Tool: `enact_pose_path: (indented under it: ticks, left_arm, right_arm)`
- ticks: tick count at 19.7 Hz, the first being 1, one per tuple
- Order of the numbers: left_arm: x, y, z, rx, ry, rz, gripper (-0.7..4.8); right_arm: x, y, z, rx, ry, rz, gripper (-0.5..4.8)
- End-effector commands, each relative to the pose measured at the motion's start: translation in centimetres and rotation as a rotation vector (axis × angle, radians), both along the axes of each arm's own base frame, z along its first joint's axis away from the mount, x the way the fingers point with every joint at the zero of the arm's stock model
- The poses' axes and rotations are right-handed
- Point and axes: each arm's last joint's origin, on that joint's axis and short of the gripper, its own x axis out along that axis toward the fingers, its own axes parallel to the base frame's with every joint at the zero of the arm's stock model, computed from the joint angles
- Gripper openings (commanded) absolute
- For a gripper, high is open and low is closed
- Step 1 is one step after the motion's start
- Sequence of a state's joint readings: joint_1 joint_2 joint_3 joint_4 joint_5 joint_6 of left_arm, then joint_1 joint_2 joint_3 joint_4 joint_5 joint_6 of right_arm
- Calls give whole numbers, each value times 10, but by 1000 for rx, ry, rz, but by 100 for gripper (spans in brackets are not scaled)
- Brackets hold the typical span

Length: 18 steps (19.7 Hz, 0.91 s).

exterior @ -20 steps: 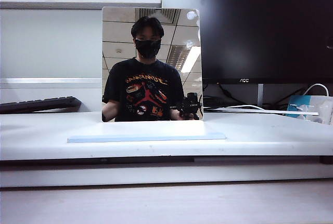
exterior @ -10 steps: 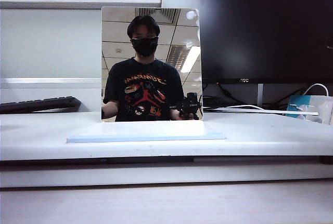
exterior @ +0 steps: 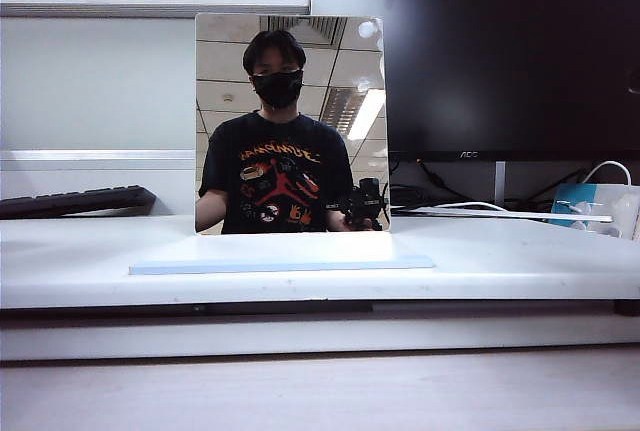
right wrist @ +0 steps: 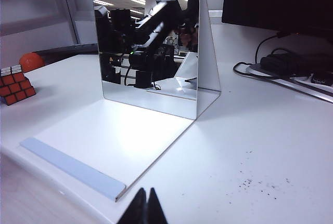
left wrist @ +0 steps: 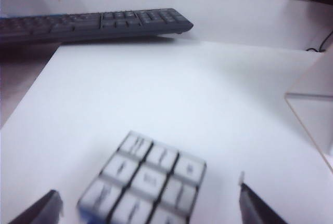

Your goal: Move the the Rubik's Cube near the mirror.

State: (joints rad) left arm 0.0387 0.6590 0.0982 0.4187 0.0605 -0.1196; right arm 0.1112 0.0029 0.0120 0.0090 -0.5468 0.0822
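Left gripper (left wrist: 148,206) standing wide open short of the Rubik's Cube (left wrist: 143,185), holding nothing, right gripper (right wrist: 145,208) pinched shut and empty near the mirror (right wrist: 151,42).

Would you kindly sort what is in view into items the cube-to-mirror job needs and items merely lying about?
For the job:
- Rubik's Cube, black-framed, pale stickers on top, orange-red side
- square frameless upright mirror
- left gripper, open, approaching the cube
- right gripper, shut, idle

Lying about:
- black keyboard
- large black monitor
- orange ball
- white table

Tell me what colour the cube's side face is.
Orange-red, with white on top; the right wrist view shows the Rubik's Cube best.
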Motion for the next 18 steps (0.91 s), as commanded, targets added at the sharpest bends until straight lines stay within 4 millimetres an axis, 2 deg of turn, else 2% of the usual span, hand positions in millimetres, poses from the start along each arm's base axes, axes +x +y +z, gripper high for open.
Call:
enact_pose_path:
  ticks: [1, 6, 7, 8, 9, 10, 12, 15, 16, 18]
  left_arm:
    - [12, 0, -5, 7, 7, -9, 479]
    - [20, 1, -26, 1, 147, -9, 479]
    - [21, 1, -26, 0, 151, -9, 397]
    - [21, 1, -26, 0, 147, -9, 338]
    - [21, 1, -25, 1, 134, -9, 294]
    - [21, 1, -24, 2, 129, -9, 279]
    - [21, 0, -24, 0, 124, -11, 132]
    - [21, -2, -23, -53, 124, -95, 74]
    - [21, -4, -23, -91, 127, -125, 16]
    - [21, -13, -22, -147, 123, -173, 2]
  right_arm:
    - [0, 0, -1, 3, -5, 4, -1]
    - [0, 0, 0, 3, -5, 4, -1]
    - [0, 0, 0, 3, -5, 4, -1]
    - [0, 0, 0, 3, -5, 4, -1]
    - [0, 0, 0, 3, -5, 4, -1]
    - [0, 0, 0, 3, -5, 4, -1]
    - [0, 0, 0, 3, -5, 3, -1]
    - [0, 0, 0, 3, -5, 3, -1]
    - [0, 0, 0, 3, -5, 3, -1]
    - [0, 0, 0, 3, -5, 2, -1]
